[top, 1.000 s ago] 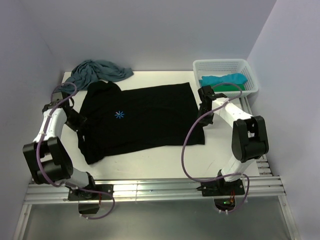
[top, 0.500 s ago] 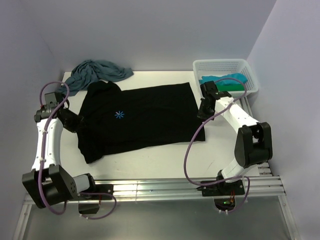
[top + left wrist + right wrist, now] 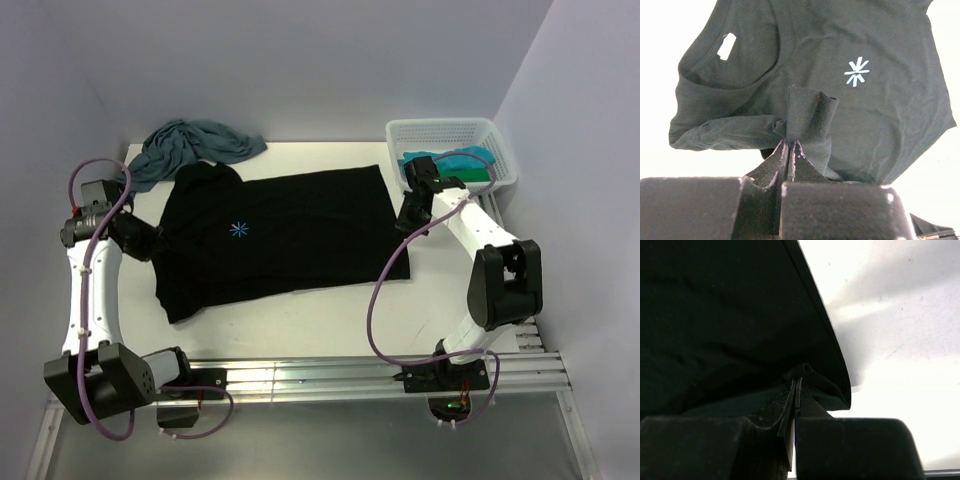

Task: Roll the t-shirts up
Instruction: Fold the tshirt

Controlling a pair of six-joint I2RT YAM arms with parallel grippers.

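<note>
Two pincers working, and both are clamped shut on the one black t-shirt (image 3: 280,235): my left gripper (image 3: 790,150) pinches a bunched fold by the sleeve, and my right gripper (image 3: 796,385) nips the cloth at the opposite edge. The shirt lies spread across the table (image 3: 330,310), its single starburst print (image 3: 856,71) facing up. I count four shirts: the black one, one dusty-blue shirt (image 3: 190,145) crumpled at the far left corner, and one turquoise shirt (image 3: 470,157) and one green shirt (image 3: 478,174) in the one white basket (image 3: 440,128) at far right.
</note>
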